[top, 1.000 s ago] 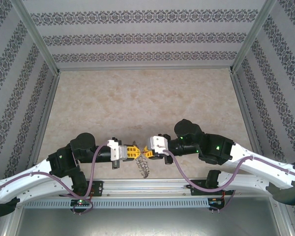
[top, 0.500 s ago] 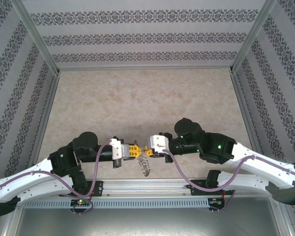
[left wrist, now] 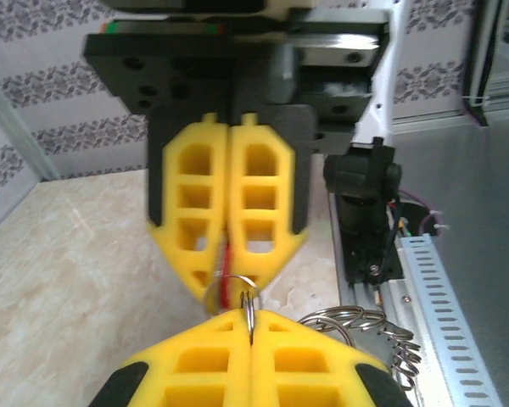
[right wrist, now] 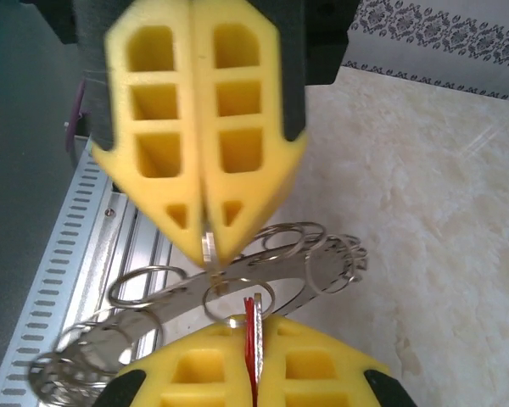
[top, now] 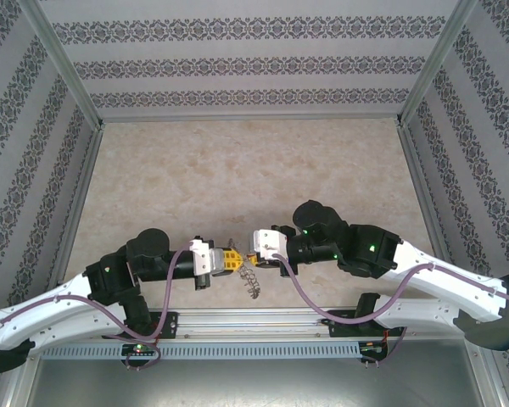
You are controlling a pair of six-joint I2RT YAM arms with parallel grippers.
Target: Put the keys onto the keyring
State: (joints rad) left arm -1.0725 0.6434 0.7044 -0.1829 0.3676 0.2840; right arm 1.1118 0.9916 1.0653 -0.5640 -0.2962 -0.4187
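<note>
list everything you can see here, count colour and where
key: one, red head, pinched in the right gripper
keyring: one, silvery, a strip strung with small loops, hanging from the left gripper above the table's near edge
table: one, beige marble look
slotted rail: one, grey metal, along the near edge
walls: three, patterned grey and white, around the table
cables: two, purple, along the arms
left gripper: yellow fingers, shut on the keyring
right gripper: yellow fingers, shut on the key, tip to tip with the left

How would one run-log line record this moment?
left gripper: shut on keyring | right gripper: shut on key | tips facing above table | key on keyring: cannot tell
</note>
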